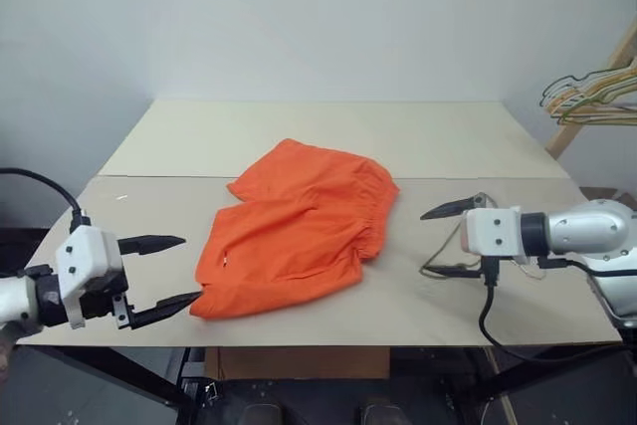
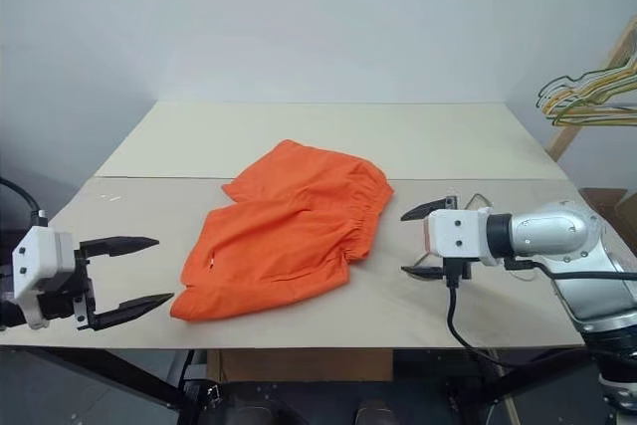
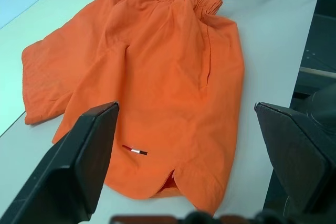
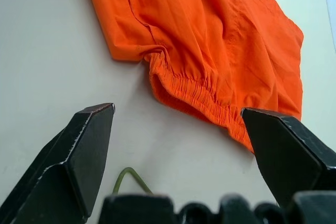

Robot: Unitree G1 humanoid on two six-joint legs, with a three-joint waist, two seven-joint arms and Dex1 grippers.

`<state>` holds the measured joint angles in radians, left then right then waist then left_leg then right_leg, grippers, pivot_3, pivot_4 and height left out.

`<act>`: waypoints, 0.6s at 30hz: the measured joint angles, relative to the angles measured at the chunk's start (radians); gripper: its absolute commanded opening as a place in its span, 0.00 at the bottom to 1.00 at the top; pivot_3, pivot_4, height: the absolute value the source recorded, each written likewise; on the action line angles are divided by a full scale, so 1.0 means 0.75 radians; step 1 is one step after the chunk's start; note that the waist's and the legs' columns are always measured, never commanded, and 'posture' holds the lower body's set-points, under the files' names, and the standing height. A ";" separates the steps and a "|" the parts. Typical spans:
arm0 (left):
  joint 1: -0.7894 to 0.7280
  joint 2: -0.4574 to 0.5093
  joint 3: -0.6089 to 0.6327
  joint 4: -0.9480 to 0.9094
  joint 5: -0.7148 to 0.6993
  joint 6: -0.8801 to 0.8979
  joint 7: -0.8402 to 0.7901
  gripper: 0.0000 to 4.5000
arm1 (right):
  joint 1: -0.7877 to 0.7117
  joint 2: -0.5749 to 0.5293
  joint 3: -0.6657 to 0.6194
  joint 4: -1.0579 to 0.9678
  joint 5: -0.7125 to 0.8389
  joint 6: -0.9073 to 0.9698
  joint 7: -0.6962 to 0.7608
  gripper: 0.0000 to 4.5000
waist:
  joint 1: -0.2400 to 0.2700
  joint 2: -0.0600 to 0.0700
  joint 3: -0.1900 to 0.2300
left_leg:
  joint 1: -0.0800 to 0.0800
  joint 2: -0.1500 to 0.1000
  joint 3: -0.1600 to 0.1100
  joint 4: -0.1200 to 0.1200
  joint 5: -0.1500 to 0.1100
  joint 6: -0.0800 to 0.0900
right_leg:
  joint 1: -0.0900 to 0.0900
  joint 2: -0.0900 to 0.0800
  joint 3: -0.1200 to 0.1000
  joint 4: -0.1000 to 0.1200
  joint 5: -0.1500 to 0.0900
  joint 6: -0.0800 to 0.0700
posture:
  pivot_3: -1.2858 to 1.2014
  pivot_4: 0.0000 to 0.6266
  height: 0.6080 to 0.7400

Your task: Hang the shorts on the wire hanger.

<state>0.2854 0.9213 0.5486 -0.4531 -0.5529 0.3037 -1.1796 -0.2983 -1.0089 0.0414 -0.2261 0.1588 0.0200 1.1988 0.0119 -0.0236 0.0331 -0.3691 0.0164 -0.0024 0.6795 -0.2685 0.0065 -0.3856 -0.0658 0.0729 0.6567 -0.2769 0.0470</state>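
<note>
The bright orange shorts (image 1: 299,231) lie flat and a little rumpled in the middle of the table (image 1: 328,126), with the gathered waistband (image 4: 197,95) facing my right side. My left gripper (image 1: 189,269) hovers open just left of the shorts' near leg hem, nothing between its fingers. On the other side, my right gripper (image 1: 428,243) is open too, a short way from the waistband. The thin olive wire hanger (image 4: 127,170) lies on the table beneath and beside the right gripper, mostly hidden by it.
A bunch of green, yellow and tan hangers (image 1: 592,97) hangs off a wooden frame at the far right, beyond the table. The table's front edge runs just below both grippers. A black cable (image 1: 486,320) droops from the right wrist.
</note>
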 measured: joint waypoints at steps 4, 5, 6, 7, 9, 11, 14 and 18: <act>0.005 0.000 -0.006 0.000 0.017 -0.015 -0.010 1.00 | -0.001 0.000 0.002 0.000 0.000 -0.001 0.001 0.99 | 0.000 0.000 0.000 | 0.000 0.000 0.000 0.000 0.000 0.000 | 0.000 0.000 0.000 0.000 0.000 0.000 | 0.55 0.00 1.00; 0.005 0.000 -0.009 0.001 0.022 -0.018 -0.010 1.00 | -0.001 0.000 0.002 0.000 0.000 -0.002 0.001 0.99 | 0.000 0.000 0.000 | 0.000 0.000 0.000 0.000 0.000 0.000 | 0.000 0.000 0.000 0.000 0.000 0.000 | 0.55 0.00 1.00; 0.005 0.000 -0.010 0.001 0.024 -0.021 -0.011 1.00 | -0.001 0.000 0.002 0.000 0.000 -0.003 0.001 0.99 | 0.000 0.000 0.000 | 0.000 0.000 0.000 0.000 0.000 0.000 | 0.000 0.000 0.000 0.000 0.000 0.000 | 0.55 0.00 1.00; 0.006 0.000 -0.010 0.001 0.025 -0.023 -0.013 1.00 | -0.001 0.000 0.002 0.000 0.000 -0.005 0.001 0.99 | 0.000 0.000 0.000 | 0.000 0.000 0.000 0.000 0.000 0.000 | 0.000 0.000 0.000 0.000 0.000 0.000 | 0.55 0.00 1.00; 0.007 -0.003 -0.010 0.000 0.025 -0.024 -0.013 1.00 | -0.001 0.000 0.002 0.000 0.000 -0.008 0.001 0.99 | 0.000 0.000 0.000 | 0.000 0.000 0.000 0.000 0.000 0.000 | 0.000 0.000 0.000 0.000 0.000 0.000 | 0.55 0.00 1.00; 0.008 -0.006 -0.011 0.000 0.026 -0.025 -0.013 1.00 | -0.001 0.000 0.002 0.002 0.000 -0.012 0.000 0.99 | 0.000 0.000 0.000 | 0.000 0.000 0.000 0.000 0.000 0.000 | 0.000 0.000 0.000 0.000 0.000 0.000 | 0.55 0.00 1.00; 0.008 -0.006 -0.013 0.000 0.031 -0.027 -0.016 1.00 | -0.011 0.004 0.012 0.010 -0.005 -0.019 0.000 0.99 | -0.001 0.000 0.000 | 0.000 0.001 0.000 0.000 0.000 0.000 | 0.000 0.001 0.000 0.000 0.000 0.000 | 0.55 0.00 1.00; 0.013 0.003 -0.023 0.001 0.052 -0.030 -0.033 1.00 | -0.012 0.013 0.026 0.014 -0.015 -0.022 -0.003 0.99 | 0.000 0.000 0.000 | 0.000 0.001 0.000 0.000 0.000 0.000 | 0.000 0.001 0.000 0.000 0.000 0.000 | 0.54 0.00 1.00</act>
<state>0.2950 0.9233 0.5312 -0.4525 -0.5139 0.2814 -1.2044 -0.3070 -0.9990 0.0609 -0.2153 0.1477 0.0037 1.1963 0.0116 -0.0237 0.0331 -0.3691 0.0169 -0.0024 0.6795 -0.2685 0.0065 -0.3856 -0.0652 0.0729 0.6566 -0.2768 0.0467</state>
